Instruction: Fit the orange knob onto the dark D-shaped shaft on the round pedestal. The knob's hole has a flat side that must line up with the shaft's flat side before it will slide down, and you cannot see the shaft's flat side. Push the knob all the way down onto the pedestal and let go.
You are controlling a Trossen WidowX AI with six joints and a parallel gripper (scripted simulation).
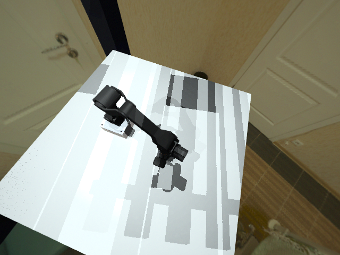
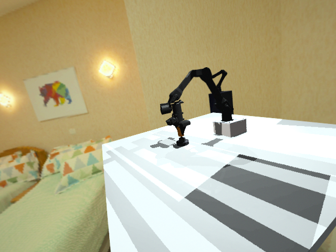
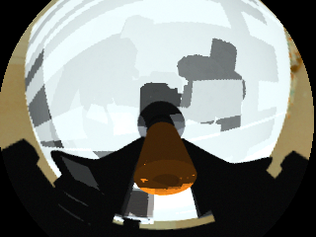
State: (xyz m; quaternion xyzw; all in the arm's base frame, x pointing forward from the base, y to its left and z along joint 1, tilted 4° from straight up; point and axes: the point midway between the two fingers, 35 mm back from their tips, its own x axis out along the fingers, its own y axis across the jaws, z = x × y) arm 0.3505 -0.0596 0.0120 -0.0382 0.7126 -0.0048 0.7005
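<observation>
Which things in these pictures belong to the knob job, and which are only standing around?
Belong to the job:
- orange knob, held in the hand
- round pedestal, right below the knob
- its shaft: hidden by the knob

Only around:
- striped table
- arm's grey base block
- bed, pillows, bear picture, doors

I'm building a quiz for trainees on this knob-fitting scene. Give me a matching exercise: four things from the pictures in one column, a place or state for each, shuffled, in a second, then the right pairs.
Things:
1. tapered orange knob
2. dark round pedestal
3. grey box-shaped arm base
4. black parallel-jaw gripper

Places or states:
A. stands on the striped white table top, directly under the knob
B. points down, shut on a thing
C. held between the fingers, over the pedestal
D. sits toward the table's far edge, carrying the arm

Pairs: 1-C, 2-A, 3-D, 4-B
</observation>
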